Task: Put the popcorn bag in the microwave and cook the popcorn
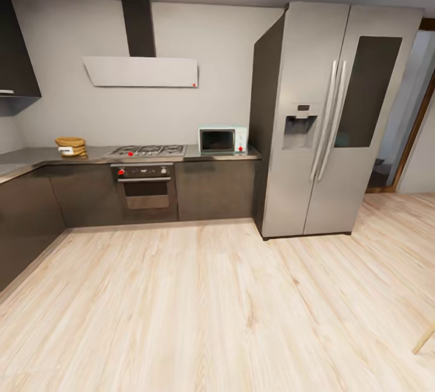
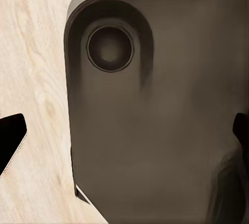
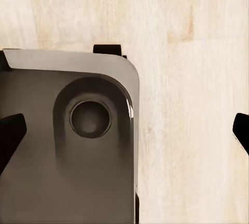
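Ahead, microwave (image 1: 223,139) sits at countertop (image 1: 36,156) end by fridge (image 1: 329,120), floor (image 1: 199,307) open; both grippers spread wide.

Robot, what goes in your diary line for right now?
place: kitchen | popcorn bag: on countertop | microwave: door shut | both grippers: open, empty
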